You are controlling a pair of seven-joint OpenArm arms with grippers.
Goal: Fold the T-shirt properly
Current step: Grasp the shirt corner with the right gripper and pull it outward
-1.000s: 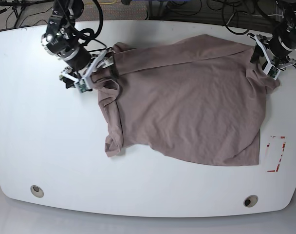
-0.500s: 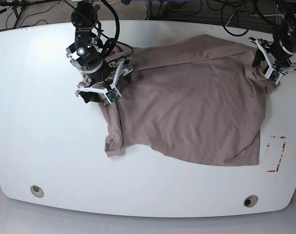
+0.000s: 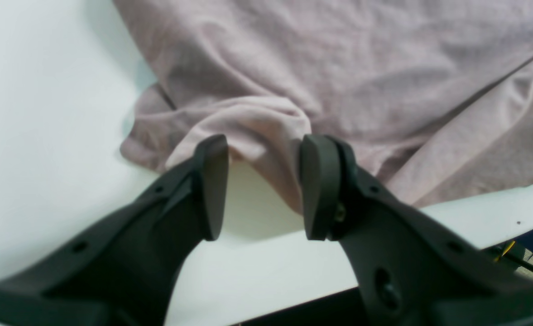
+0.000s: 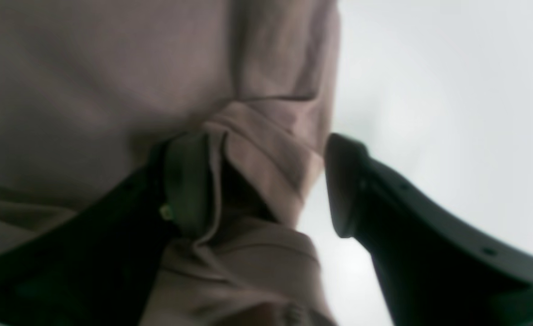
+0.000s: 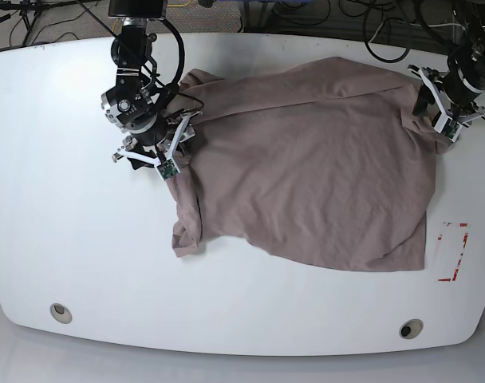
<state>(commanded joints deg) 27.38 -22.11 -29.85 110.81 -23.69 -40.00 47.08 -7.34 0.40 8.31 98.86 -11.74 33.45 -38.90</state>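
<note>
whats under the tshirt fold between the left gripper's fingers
Bare white table shows beneath the T-shirt fold hanging between the open left gripper. Anything under the spread cloth behind it is covered.

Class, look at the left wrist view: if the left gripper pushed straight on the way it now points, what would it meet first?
Most likely the T-shirt: a bunched fold lies right ahead of the open left gripper, just past the fingertips, though depth is uncertain.

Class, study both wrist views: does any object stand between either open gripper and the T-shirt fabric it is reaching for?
Nothing visible does. The left gripper has open jaws straddling a bunched fold of the T-shirt. The right gripper is open too, with cloth already lying between its jaws. Only the white table surrounds the shirt.
</note>
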